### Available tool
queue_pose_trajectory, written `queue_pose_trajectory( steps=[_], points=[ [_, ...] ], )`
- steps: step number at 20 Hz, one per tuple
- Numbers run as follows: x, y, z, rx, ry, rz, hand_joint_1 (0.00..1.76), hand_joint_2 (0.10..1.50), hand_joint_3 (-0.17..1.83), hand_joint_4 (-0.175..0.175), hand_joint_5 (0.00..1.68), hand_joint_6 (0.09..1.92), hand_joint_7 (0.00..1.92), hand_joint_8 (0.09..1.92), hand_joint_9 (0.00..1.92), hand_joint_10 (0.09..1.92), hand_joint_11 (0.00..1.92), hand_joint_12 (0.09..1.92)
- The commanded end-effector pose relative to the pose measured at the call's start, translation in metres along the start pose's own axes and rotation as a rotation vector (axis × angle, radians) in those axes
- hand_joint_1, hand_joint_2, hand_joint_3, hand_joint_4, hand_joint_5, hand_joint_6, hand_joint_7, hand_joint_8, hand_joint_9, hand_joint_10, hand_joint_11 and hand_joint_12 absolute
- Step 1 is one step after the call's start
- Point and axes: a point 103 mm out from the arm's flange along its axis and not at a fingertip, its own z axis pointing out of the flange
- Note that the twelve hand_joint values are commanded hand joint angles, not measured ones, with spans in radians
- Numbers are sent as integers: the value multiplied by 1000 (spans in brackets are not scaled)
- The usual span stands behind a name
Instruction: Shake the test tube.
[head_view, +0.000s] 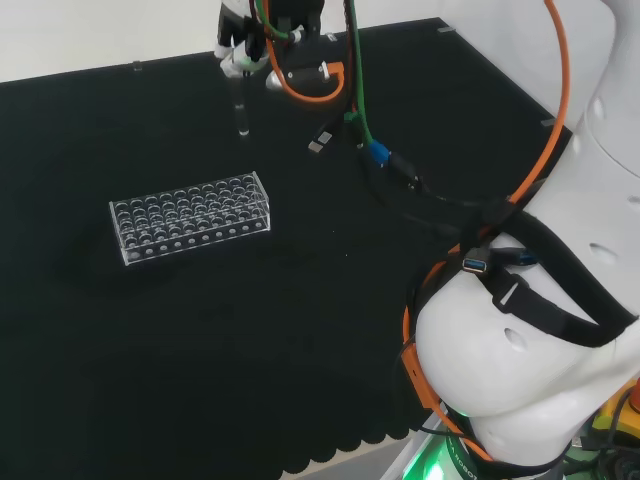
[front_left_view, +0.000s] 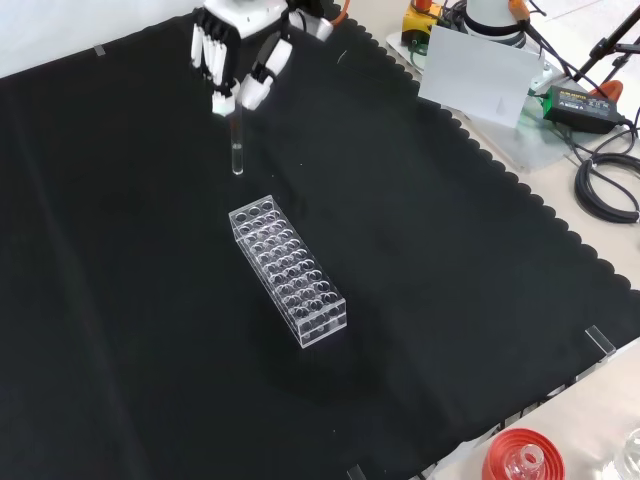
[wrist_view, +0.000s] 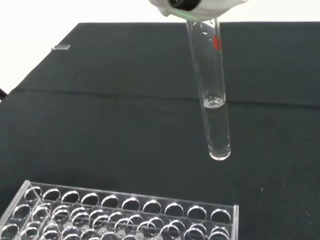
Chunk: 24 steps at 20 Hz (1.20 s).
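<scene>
Rack: a clear plastic test tube rack (head_view: 190, 216) lies on the black cloth (head_view: 250, 350), left of the view's middle in the head view; its rows of round holes all look empty.
Test tube: a clear glass test tube (front_left_view: 237, 147) hangs upright in the air above the cloth, apart from the rack; in the front view it is just beyond the rack's far end.
Tube contents: the wrist view shows clear liquid filling the lower part of the tube, with its surface ring about a third of the way up, and a small red mark near the top.
Hand: the hand (front_left_view: 235, 55) has its fingers curled round the tube's upper end, pinching it.
</scene>
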Motion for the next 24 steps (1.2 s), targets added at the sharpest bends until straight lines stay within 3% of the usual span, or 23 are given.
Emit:
queue_pose_trajectory(
  steps=[1, 6, 9, 14, 18, 21, 24],
  points=[
    [-3, -7, -13, -4, -3, 5, 1429, 1030, -175, -175, 1364, 124, 1410, 617, 1378, 269, 1108, 988],
    [-1, -8, -24, -22, 1, 19, 1429, 1030, -175, -175, 1367, 119, 1410, 617, 1379, 267, 1108, 988],
    [7, -9, -28, -34, 40, 23, 1429, 1030, -175, -175, 1368, 116, 1410, 616, 1379, 266, 1108, 988],
    [61, 0, -30, -40, 181, -83, 1429, 1030, -175, -175, 1370, 111, 1411, 615, 1380, 265, 1107, 988],
    [89, 1, -30, -30, 227, -149, 1429, 1030, -175, -175, 1372, 107, 1411, 615, 1381, 264, 1107, 989],
    [74, -2, -23, -9, 191, -114, 1429, 1030, -175, -175, 1373, 104, 1411, 615, 1381, 262, 1107, 989],
    [38, -10, -17, 11, 87, -30, 1429, 1030, -175, -175, 1374, 102, 1411, 615, 1382, 261, 1107, 989]
  ],
)
